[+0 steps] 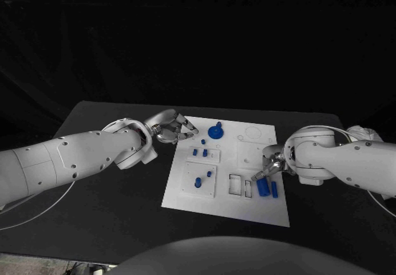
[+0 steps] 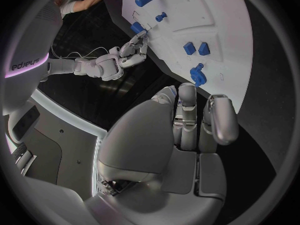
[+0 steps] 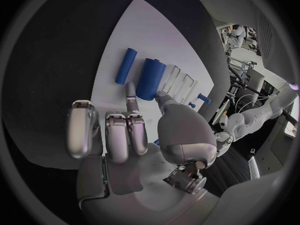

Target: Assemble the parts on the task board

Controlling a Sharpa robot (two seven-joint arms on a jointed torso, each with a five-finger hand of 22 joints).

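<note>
We take the task board (image 1: 256,203) as our landmark: it lies flat in the middle of the black tabletop (image 1: 107,200), so both arms can reach it from either long side

Our right hand (image 1: 270,167) sits over the board's right edge, its fingers (image 3: 130,96) reaching down to the thick blue cylinder (image 3: 150,78) that lies flat there beside a thinner blue rod (image 3: 125,66). A fingertip and the thumb appear to touch the cylinder's near end, but we cannot tell whether they have it clamped or only rest on it. Two open rectangular slots (image 1: 240,185) lie just inboard of these parts, which we judge to be where they belong

Our left hand (image 1: 171,129) hovers at the board's upper left corner, fingers loosely curled and apart, holding nothing we can see; it looks parked clear of the work. Near it on the board stand a round blue knob (image 1: 215,132) and three small blue pegs (image 1: 200,152); two more small parts sit lower down the board
</note>
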